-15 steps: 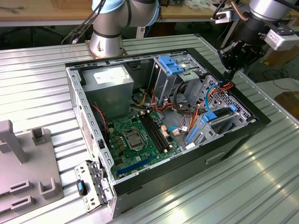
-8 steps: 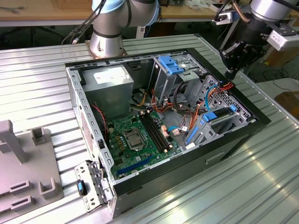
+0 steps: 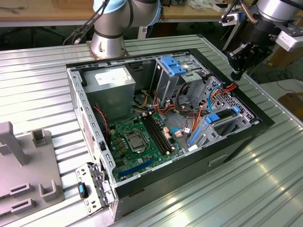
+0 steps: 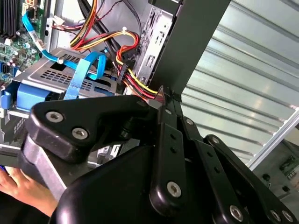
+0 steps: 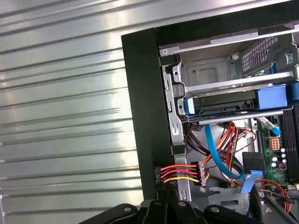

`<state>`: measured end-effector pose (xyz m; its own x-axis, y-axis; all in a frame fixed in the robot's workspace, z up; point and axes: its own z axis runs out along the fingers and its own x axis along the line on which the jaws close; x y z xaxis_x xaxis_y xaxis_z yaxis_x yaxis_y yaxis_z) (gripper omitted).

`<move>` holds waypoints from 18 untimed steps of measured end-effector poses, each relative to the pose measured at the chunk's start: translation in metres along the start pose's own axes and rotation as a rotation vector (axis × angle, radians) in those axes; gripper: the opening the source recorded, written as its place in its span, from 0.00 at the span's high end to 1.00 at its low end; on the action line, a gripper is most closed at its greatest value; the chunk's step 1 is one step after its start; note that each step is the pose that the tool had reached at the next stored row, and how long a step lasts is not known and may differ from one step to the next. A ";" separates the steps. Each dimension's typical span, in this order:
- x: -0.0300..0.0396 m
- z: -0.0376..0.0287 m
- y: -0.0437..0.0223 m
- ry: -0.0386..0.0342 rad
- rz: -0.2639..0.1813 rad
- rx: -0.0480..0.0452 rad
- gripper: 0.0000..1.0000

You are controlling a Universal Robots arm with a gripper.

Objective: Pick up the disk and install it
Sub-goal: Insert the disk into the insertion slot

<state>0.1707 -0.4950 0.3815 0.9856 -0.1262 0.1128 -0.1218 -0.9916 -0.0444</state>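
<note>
An open computer case [image 3: 222, 156] lies on the ribbed bench [image 3: 38, 66] beneath the tool [image 3: 235, 74], with red-yellow cables [image 5: 180, 173] nearest it.

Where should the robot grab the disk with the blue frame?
Probably across its narrow upturned edge, near the middle, with the hand coming down from above the open case. The disk sits edge-up between metal cage rails, so its flat faces look blocked.

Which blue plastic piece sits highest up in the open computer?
The pale blue ribbed plastic latch atop the grey metal drive cage; the blue-framed grey metal disk lies lower, toward the exterior view's right.
</note>
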 end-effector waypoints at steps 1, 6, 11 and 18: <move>0.0004 0.0002 0.0006 -0.0001 -0.001 0.0003 0.83; 0.0016 0.0020 0.0062 0.0007 -0.011 0.0019 0.68; 0.0039 0.0093 0.0064 0.0044 -0.028 0.0040 0.68; 0.0042 0.0151 0.0072 0.0126 -0.028 0.0068 0.68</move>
<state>0.1757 -0.5023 0.3667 0.9870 -0.0989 0.1266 -0.0935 -0.9945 -0.0478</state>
